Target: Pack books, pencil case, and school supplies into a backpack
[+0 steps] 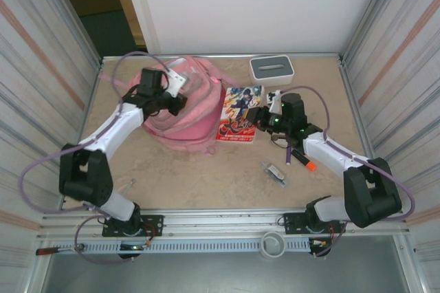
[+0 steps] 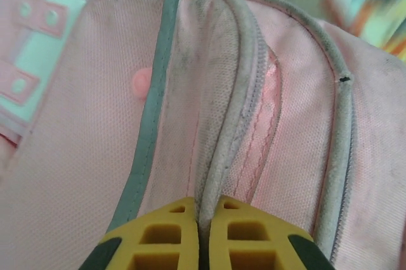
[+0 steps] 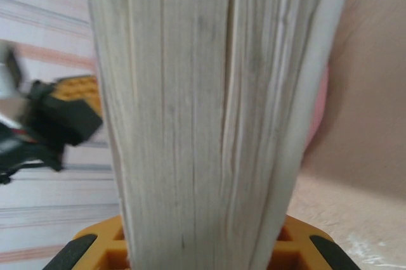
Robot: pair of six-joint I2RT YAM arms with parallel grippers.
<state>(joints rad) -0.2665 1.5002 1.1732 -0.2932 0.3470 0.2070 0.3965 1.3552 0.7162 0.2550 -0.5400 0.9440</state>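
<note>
The pink backpack point(image 1: 184, 111) lies at the back left of the table. My left gripper point(image 1: 176, 102) sits on top of it. In the left wrist view its yellow fingers point(image 2: 162, 235) are shut on the backpack's grey-white piped zip edge point(image 2: 228, 130). The books point(image 1: 238, 115) are held in the air right of the backpack, the cartoon cover facing up. My right gripper point(image 1: 259, 118) is shut on their right edge, and their page edges point(image 3: 203, 105) stand between its orange fingers point(image 3: 101, 244). School supplies lie in front: an orange-tipped marker point(image 1: 303, 161) and a clear packet point(image 1: 276, 172). The pencil case is out of view.
A white box with a grey slotted top point(image 1: 271, 68) stands at the back right, close behind the books. Corrugated walls close in the table point(image 1: 206, 183) on both sides. A pink strap point(image 1: 206, 143) trails from the backpack's front edge.
</note>
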